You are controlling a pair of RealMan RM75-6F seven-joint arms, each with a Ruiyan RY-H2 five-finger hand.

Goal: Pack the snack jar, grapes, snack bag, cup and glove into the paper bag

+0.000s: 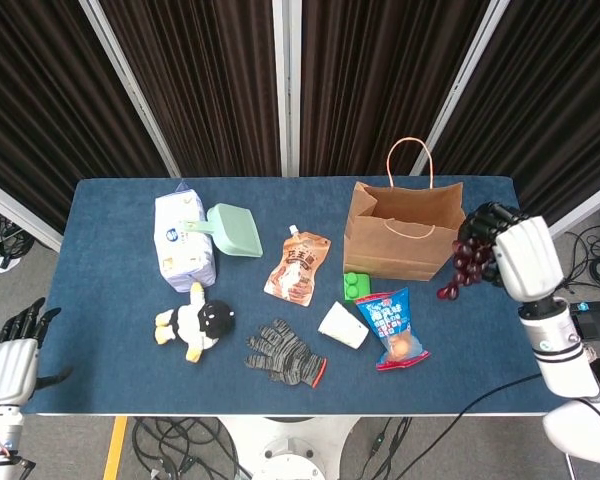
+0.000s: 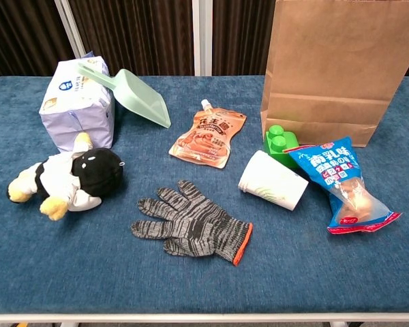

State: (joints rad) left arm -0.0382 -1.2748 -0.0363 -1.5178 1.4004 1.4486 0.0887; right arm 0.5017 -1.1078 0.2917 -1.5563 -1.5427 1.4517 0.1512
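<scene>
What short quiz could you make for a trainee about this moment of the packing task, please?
1. True or false: the grapes lie on the table.
2. Which robot hand holds the grapes?
3. What touches the paper bag's front: A) green block, B) glove, C) plush toy?

Key: 1 false; they hang beside the bag, held. 2 the right robot hand; the left robot hand holds nothing. 3 A.

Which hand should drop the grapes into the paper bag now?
Right. The right hand holds the grapes raised beside the paper bag; the left hand sits off the table's near left corner.
</scene>
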